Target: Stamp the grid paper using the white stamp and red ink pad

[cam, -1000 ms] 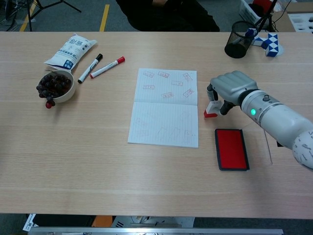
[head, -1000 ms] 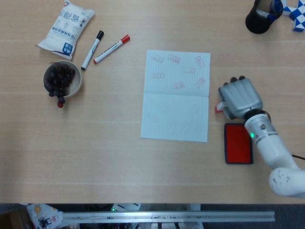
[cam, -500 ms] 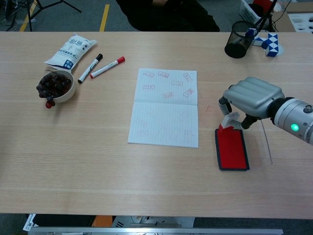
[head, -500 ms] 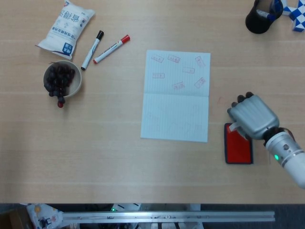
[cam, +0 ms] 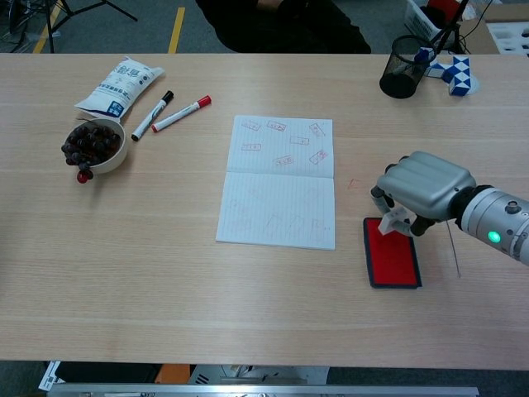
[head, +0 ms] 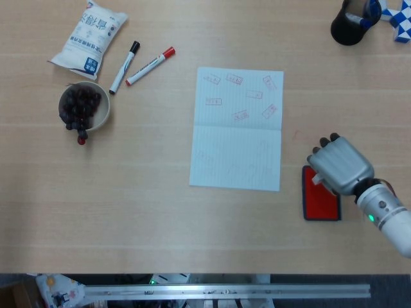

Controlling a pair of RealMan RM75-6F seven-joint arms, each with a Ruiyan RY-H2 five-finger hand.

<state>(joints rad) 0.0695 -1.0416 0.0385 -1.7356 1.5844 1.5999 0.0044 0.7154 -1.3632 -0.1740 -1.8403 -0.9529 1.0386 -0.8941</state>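
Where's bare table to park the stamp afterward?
Free: the wide stretch between the bowl and the grid paper, and the front strip below both. Crowded: the ink pad under the right hand, and the markers.

Print on the white bag (head: 90,35) is too small to read.

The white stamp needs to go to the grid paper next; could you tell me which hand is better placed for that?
The right hand: it already holds the white stamp on the red ink pad, just beside the grid paper. The left hand is not in view.
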